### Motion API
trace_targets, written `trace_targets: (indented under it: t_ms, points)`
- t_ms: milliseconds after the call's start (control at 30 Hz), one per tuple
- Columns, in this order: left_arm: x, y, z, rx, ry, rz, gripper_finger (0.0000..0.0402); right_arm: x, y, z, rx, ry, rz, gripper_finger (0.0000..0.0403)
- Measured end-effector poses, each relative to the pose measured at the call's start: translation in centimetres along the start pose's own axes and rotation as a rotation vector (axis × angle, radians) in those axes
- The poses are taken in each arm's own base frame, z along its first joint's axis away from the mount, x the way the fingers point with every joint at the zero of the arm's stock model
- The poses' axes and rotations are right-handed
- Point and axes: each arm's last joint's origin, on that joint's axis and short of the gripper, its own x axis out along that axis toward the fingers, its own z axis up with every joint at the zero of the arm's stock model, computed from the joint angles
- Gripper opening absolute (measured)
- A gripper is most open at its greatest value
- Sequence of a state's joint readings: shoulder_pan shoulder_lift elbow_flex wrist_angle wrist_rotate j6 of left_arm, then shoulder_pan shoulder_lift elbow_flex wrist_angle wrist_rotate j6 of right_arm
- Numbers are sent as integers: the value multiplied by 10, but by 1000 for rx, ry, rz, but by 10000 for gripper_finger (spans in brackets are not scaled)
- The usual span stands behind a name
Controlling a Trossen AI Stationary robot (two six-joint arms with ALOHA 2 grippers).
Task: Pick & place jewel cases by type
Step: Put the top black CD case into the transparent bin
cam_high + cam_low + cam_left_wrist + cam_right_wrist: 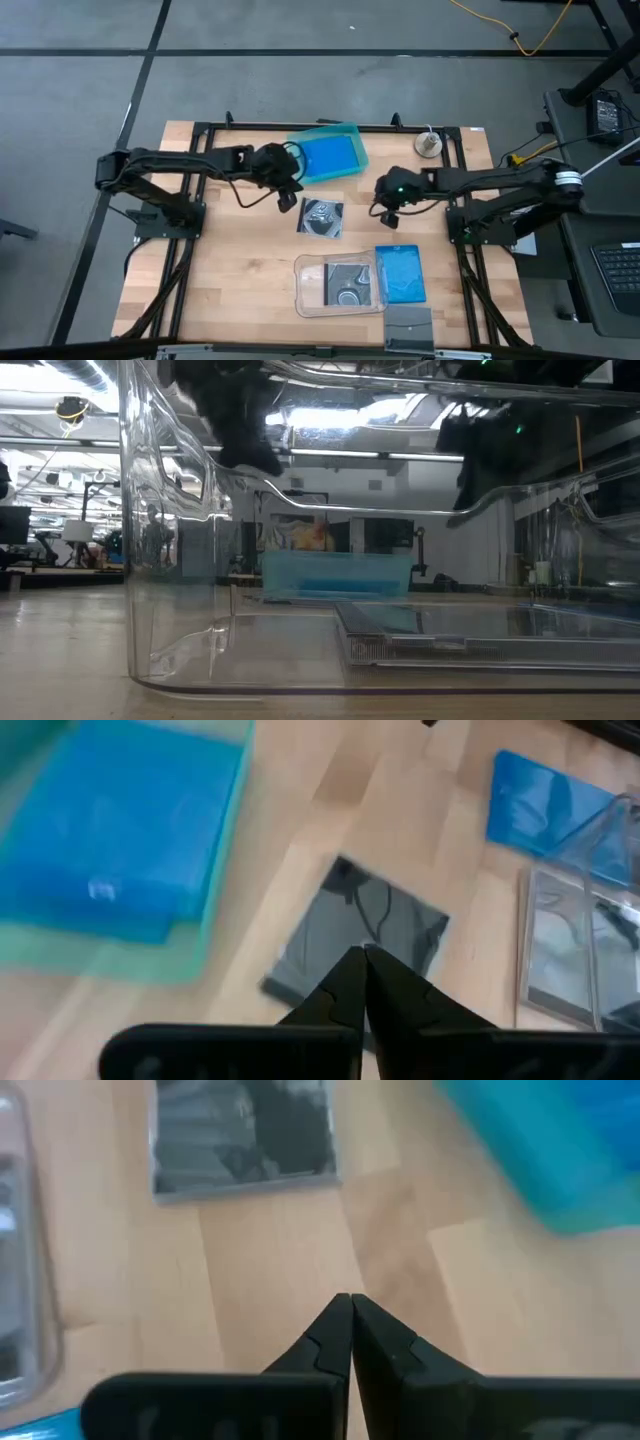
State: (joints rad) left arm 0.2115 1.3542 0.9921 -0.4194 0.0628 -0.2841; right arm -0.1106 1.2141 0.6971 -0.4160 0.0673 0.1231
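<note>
The left gripper (287, 196) hangs over the wooden table (230, 280) left of centre, its two fingers pressed together with nothing between them, just left of a dark square jewel case (321, 217) lying flat on bare wood near the middle; in the left wrist view that same case (362, 938) lies right beyond the closed fingertips. Just beyond the left gripper, at the far edge, sits the teal tray (348, 135), tilted a little, with a bright blue jewel case (328, 156) lying inside it (whether more than one is stacked there cannot be told). Nearer the front edge stands the clear rounded tray (300, 290), holding a dark square case (348, 284) with a disc showing; another may lie beneath it, which the pictures do not settle. Touching that tray's right side lies a blue case (402, 273) flat on the table, and just in front of it, at the table's near edge, a grey case (409, 326). The right gripper (389, 216) hovers right of the central dark case and beyond the blue one, its fingers also pressed together and holding nothing. A small round metal object (429, 144) sits at the far right corner.
</note>
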Motion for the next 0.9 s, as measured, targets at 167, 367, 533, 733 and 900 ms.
trace_targets:
  t_ms: [167,367,533,733,900]
  points:
    - [14,9,-28,-144,59,3,7,35,1,1,-5,54,23,16]
    - [32,16,-56,-325,25,-68,30,63,6,0,8,73,146,16]
    - [40,22,-76,-427,16,-91,66,74,7,-3,43,106,183,16]
    - [43,26,-89,-473,40,-80,122,83,7,-8,44,142,177,16]
    - [44,26,-87,-485,20,-77,161,94,9,-7,45,146,202,16]
